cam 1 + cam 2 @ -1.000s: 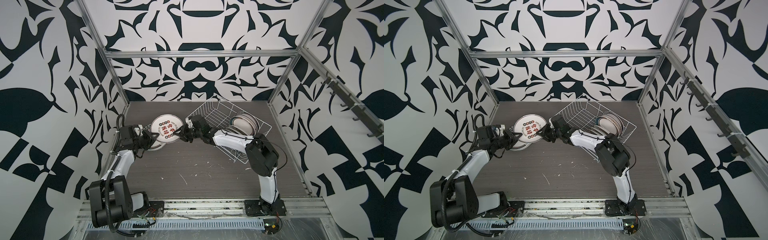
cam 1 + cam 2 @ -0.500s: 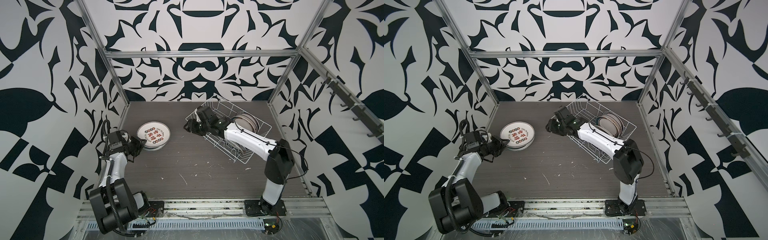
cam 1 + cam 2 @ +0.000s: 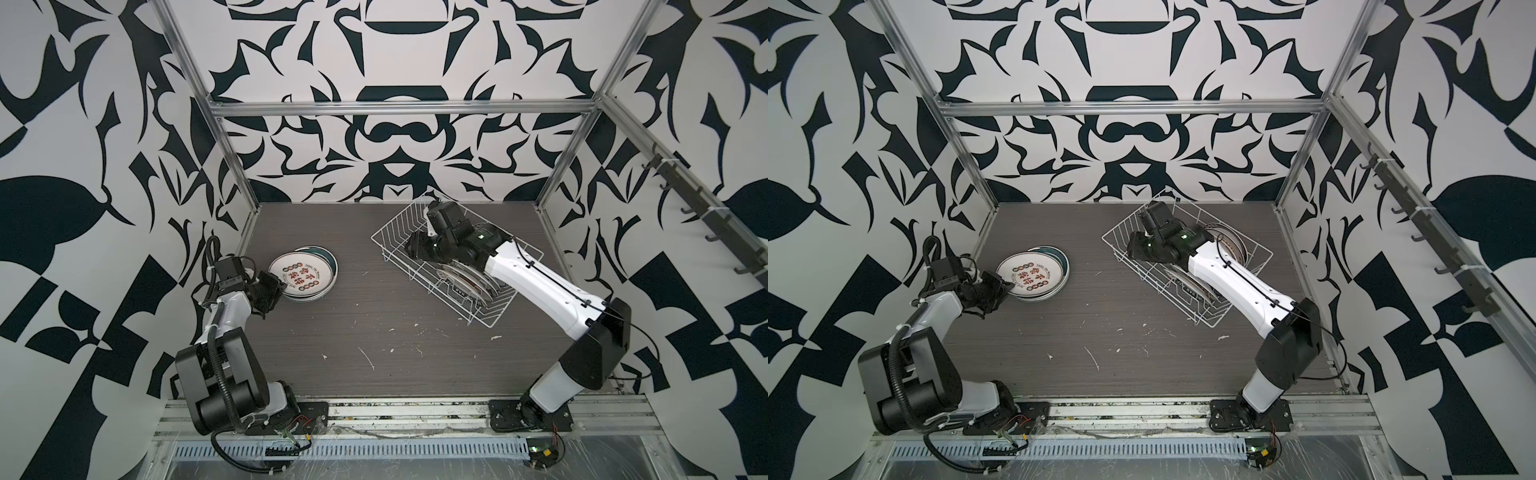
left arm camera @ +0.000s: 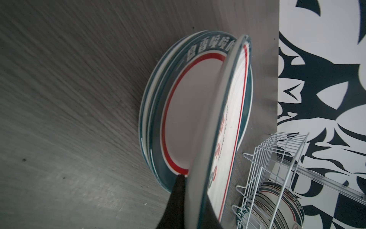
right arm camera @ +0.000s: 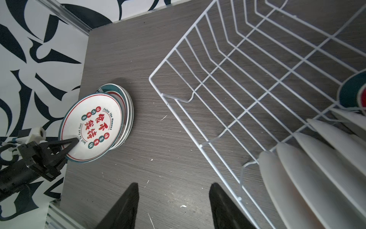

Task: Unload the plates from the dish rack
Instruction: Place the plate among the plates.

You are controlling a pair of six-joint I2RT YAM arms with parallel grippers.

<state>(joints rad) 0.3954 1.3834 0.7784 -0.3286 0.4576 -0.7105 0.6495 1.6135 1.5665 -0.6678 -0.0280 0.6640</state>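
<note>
My left gripper (image 3: pixel 272 288) (image 3: pixel 1000 288) (image 4: pixel 194 190) is shut on the rim of a white plate with red Chinese characters (image 3: pixel 304 274) (image 3: pixel 1032 275) (image 5: pixel 93 126). The plate sits tilted over a stack of green-rimmed plates (image 4: pixel 158 123) at the table's left. The white wire dish rack (image 3: pixel 390 232) (image 3: pixel 1121 239) (image 5: pixel 217 79) stands at the back right, with several plates upright (image 3: pixel 465 279) (image 3: pixel 1235 249) (image 5: pixel 316 158) in its right half. My right gripper (image 3: pixel 413 248) (image 5: pixel 174 185) hangs open and empty over the rack's bare left end.
The patterned walls and metal frame posts close in the table on three sides. The left arm's base (image 3: pixel 313 421) and the right arm's base (image 3: pixel 528 411) stand at the front edge. Small white scraps (image 3: pixel 368 357) lie on the grey tabletop.
The right gripper has let go of the character plate, opened and pulled back over the rack. The left gripper has carried the plate left and down onto the stack.
</note>
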